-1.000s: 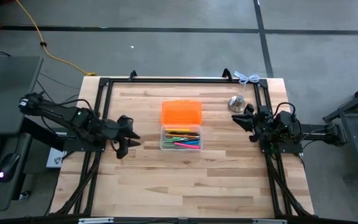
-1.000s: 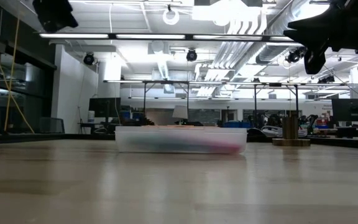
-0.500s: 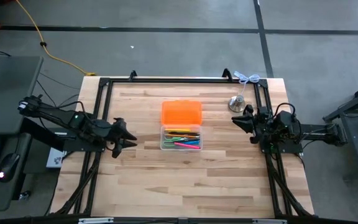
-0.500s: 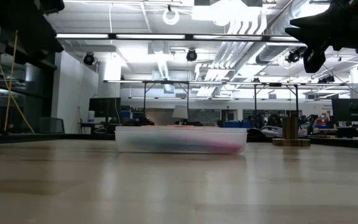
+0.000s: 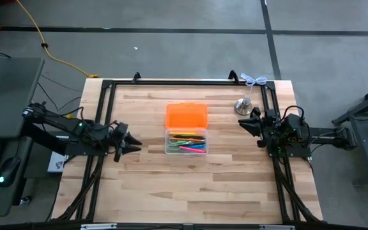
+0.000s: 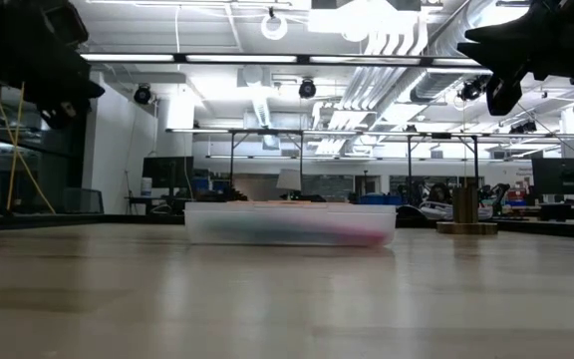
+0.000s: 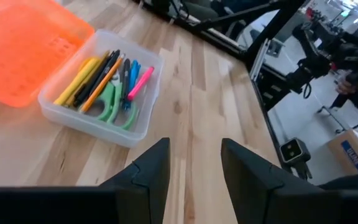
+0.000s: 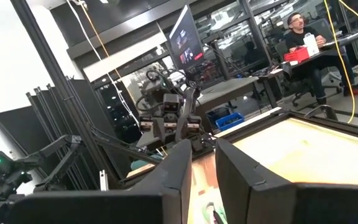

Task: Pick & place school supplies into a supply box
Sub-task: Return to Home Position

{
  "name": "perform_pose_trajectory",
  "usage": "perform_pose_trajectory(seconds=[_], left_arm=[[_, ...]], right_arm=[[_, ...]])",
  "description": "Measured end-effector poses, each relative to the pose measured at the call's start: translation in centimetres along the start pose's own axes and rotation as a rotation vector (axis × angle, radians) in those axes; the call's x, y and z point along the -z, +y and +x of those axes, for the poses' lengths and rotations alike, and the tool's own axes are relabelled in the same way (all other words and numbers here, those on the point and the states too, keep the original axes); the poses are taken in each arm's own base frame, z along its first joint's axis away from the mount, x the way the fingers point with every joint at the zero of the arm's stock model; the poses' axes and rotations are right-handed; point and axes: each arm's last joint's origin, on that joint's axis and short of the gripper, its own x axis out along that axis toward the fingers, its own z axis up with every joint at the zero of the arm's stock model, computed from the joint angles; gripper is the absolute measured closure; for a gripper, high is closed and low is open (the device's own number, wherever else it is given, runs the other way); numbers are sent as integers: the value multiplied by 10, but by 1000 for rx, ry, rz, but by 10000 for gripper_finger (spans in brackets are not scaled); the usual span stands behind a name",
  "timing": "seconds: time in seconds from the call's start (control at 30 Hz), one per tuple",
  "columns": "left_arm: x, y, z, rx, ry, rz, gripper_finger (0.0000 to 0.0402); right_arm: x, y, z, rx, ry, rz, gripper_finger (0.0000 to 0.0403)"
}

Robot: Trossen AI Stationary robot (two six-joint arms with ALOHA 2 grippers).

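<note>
Left pincer [image 5: 128, 142], released and empty, hangs with the box [image 5: 186, 117] ahead; swinging low could clip it. Right pincer [image 5: 250, 121], released, waits beside the round metal stand.

Readable text: none in any view.
Supply box [image 7: 92, 122]: faint raised marks on its orange lid [image 7: 23, 53], with no letters to make out.
Cardboard box [image 7: 348, 154]: on the floor beyond the table's right side, it has blue print on its side that is too blurred to read.
Screen [image 8: 188, 34]: in the room behind the table, it shows a lit picture whose marks are too small to read.
</note>
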Motion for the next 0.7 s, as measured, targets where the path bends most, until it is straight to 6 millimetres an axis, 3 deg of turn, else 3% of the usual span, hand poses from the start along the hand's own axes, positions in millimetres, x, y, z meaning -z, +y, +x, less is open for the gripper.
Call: perform_pose_trajectory(seconds=[0.4, 0.7], left_arm=[[27, 15, 13, 21, -38, -10, 229], [39, 24, 17, -65, -63, -6, 229]], right_arm=[[-1, 0, 0, 0, -14, -37, 356], [-2, 0, 0, 6, -24, -52, 350]])
